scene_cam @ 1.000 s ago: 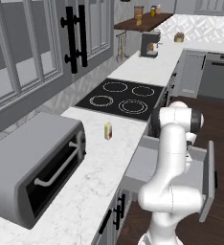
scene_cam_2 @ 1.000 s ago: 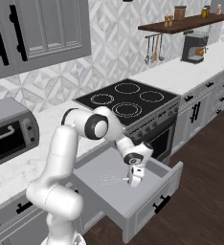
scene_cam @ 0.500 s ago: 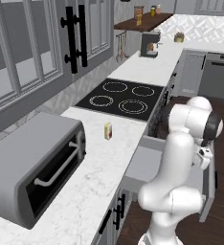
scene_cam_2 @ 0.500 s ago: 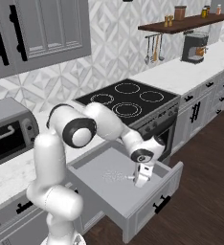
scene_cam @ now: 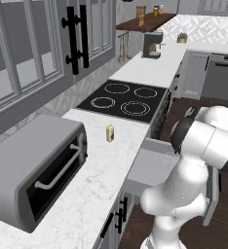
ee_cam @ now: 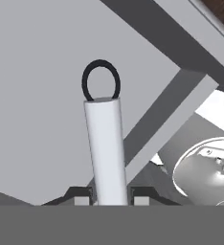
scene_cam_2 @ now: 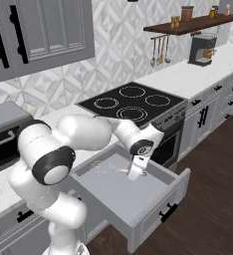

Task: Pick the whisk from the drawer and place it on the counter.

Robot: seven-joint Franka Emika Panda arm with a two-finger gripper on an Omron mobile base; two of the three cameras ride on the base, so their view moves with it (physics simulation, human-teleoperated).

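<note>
Since a second ago I saw the arm swing out over the open drawer [scene_cam_2: 138, 199] and drop its end effector [scene_cam_2: 134, 174] inside. In the left base view my arm's white body hid most of the drawer [scene_cam: 150, 165]; the bench [scene_cam: 94, 180] ran beside it. In the right base view the whisk [scene_cam_2: 108, 168] was faint. In the hand view the end effector [ee_cam: 108, 200] clamped the whisk [ee_cam: 104, 143] handle, ring end up.
</note>
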